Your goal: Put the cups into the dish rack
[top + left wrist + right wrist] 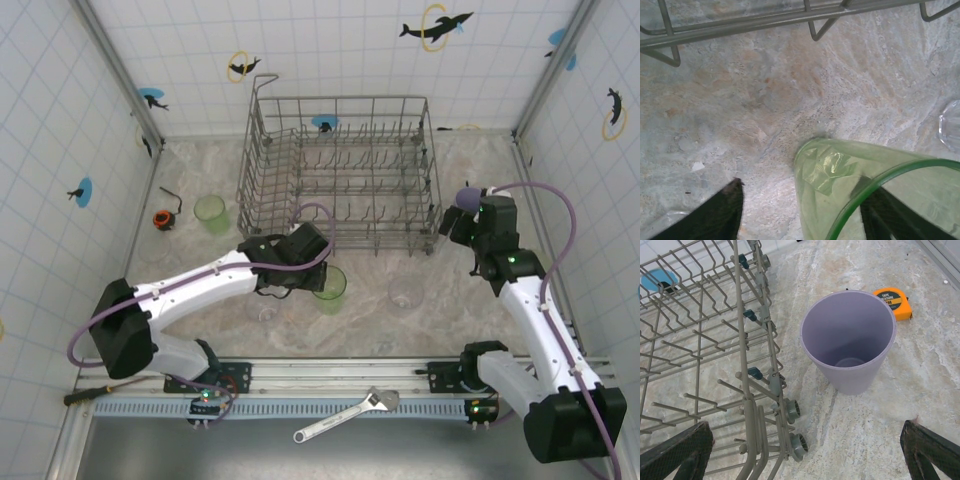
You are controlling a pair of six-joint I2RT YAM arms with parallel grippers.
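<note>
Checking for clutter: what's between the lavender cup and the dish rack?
Nothing: bare tabletop separates the lavender cup from the dish rack, clearest in the right wrist view.

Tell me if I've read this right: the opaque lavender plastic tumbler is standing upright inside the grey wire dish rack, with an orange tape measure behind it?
Not quite. The opaque lavender plastic tumbler stands upright on the marbled table beside the grey wire dish rack, outside its wall. The orange tape measure is behind it, as you said. The right wrist view shows this.
</note>
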